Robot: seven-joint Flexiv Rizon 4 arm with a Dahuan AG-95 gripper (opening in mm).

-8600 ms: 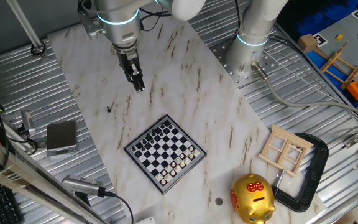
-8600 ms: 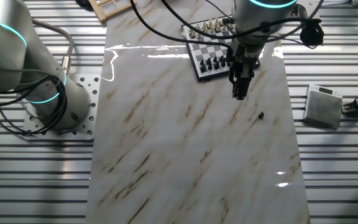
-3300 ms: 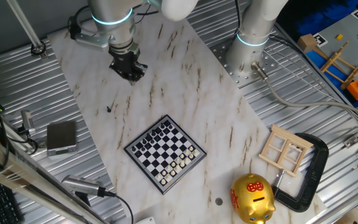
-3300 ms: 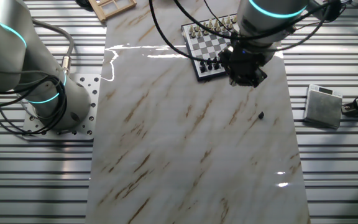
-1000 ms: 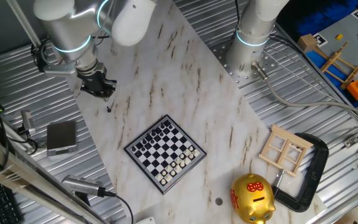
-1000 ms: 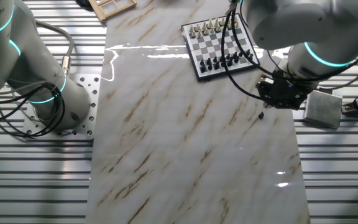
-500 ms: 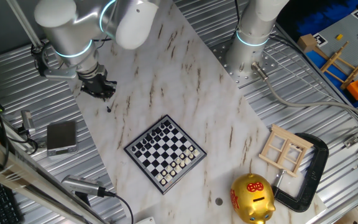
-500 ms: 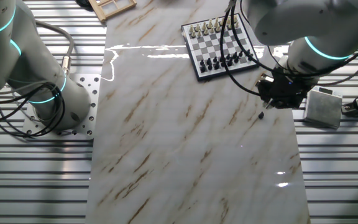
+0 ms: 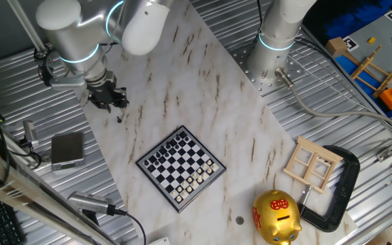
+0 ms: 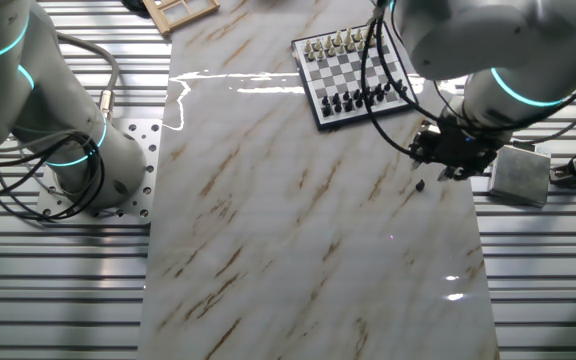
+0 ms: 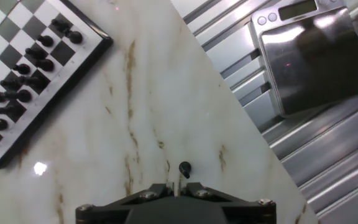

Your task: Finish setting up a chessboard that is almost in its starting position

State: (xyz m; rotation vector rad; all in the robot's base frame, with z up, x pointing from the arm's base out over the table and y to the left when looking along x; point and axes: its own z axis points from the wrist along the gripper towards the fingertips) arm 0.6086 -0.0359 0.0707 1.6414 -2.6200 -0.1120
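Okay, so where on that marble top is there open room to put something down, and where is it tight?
The marble slab is bare between the chessboard and its near end, and along the side by the arm's base. It is tight where the gripper hangs over the loose black piece, near the scale.

- The chessboard (image 9: pixel 180 168) is lying flat on the marble, pieces lining two opposite sides.
- A stray black pawn (image 11: pixel 184 168) is standing well apart from it.
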